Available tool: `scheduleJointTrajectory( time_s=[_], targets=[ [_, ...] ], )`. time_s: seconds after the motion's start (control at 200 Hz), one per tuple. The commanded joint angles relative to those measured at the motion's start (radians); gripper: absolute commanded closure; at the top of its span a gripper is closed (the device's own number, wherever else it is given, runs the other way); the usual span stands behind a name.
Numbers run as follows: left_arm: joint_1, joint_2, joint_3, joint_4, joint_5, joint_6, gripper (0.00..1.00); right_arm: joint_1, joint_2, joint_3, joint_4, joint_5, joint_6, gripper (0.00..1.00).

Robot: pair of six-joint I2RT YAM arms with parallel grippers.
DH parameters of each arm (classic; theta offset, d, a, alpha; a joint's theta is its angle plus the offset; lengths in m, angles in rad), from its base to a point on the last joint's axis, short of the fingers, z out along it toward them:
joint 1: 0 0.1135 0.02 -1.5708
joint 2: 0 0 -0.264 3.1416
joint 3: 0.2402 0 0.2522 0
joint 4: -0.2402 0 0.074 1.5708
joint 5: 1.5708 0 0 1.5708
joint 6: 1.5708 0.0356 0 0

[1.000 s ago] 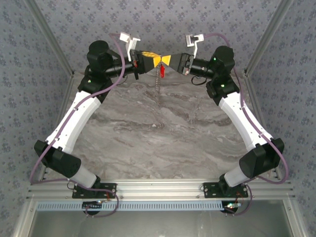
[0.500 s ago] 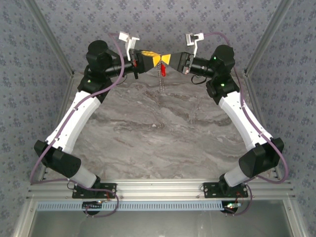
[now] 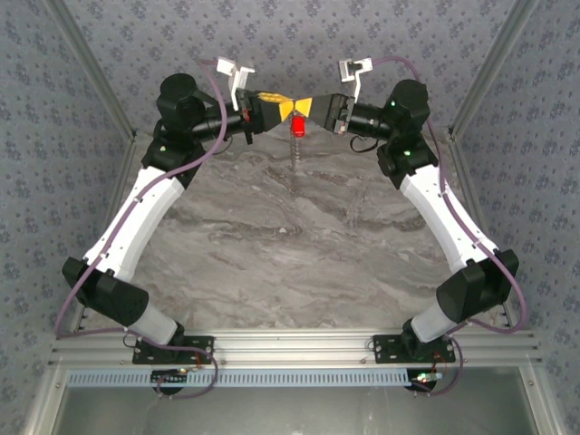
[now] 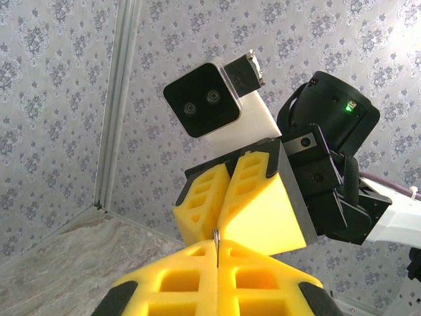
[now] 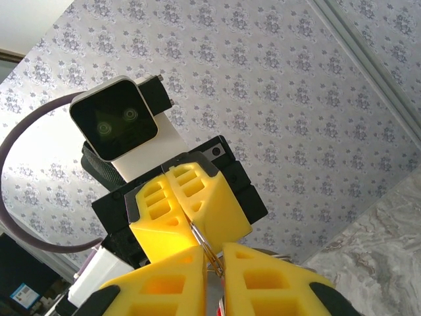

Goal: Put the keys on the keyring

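Keyring [image 4: 217, 245] pinched by left gripper, closed; right gripper tip to tip with it, part open around the ring. Red keys [image 3: 296, 130] hang at its 6 o'clock.

You have two arms to count, the left arm [image 3: 149, 204] and the right arm [image 3: 444, 213]; two grippers, the left gripper [image 3: 286, 106] and the right gripper [image 3: 304, 109]; four yellow foam fingers [image 4: 260, 214] in all, two on each gripper; one red key [image 3: 295, 130]; one thin grey keyring [image 5: 200, 238]; two white wrist cameras, one [image 3: 234, 71] per arm; two purple cables [image 3: 80, 288], again one per arm; one marbled table [image 3: 299, 245].
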Motion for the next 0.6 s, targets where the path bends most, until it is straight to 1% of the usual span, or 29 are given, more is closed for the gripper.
scheduleJointTrajectory(
  time_s=[0.0,0.1,0.155,0.19,0.23,0.255,0.35,0.425,0.49,0.595],
  targets=[
    [-0.005,-0.031,0.014,0.023,0.055,0.003,1.00,0.000,0.004,0.040,0.022,0.013,0.002,0.84],
    [-0.005,-0.030,0.014,0.023,0.055,0.003,1.00,0.000,0.008,0.041,0.024,0.013,0.005,0.88],
    [-0.006,-0.030,0.014,0.023,0.058,0.002,1.00,-0.001,0.006,0.041,0.027,0.013,0.006,0.88],
    [-0.005,-0.030,0.014,0.023,0.060,0.000,1.00,-0.001,0.007,0.041,0.029,0.014,0.006,0.86],
    [-0.005,-0.030,0.012,0.022,0.063,0.000,1.00,0.000,0.007,0.041,0.030,0.014,0.008,0.79],
    [-0.005,-0.029,0.013,0.023,0.062,-0.001,1.00,0.001,0.007,0.041,0.030,0.016,0.008,0.76],
    [-0.005,-0.032,0.011,0.023,0.064,-0.002,1.00,0.001,0.009,0.041,0.031,0.018,0.008,0.76],
    [-0.006,-0.031,0.012,0.023,0.065,-0.003,1.00,0.001,0.009,0.041,0.032,0.018,0.007,0.80],
    [-0.005,-0.031,0.011,0.021,0.064,-0.003,1.00,0.001,0.009,0.041,0.032,0.017,0.008,0.87],
    [-0.006,-0.032,0.011,0.018,0.064,-0.003,1.00,0.002,0.007,0.039,0.033,0.013,0.008,0.95]
  ],
)
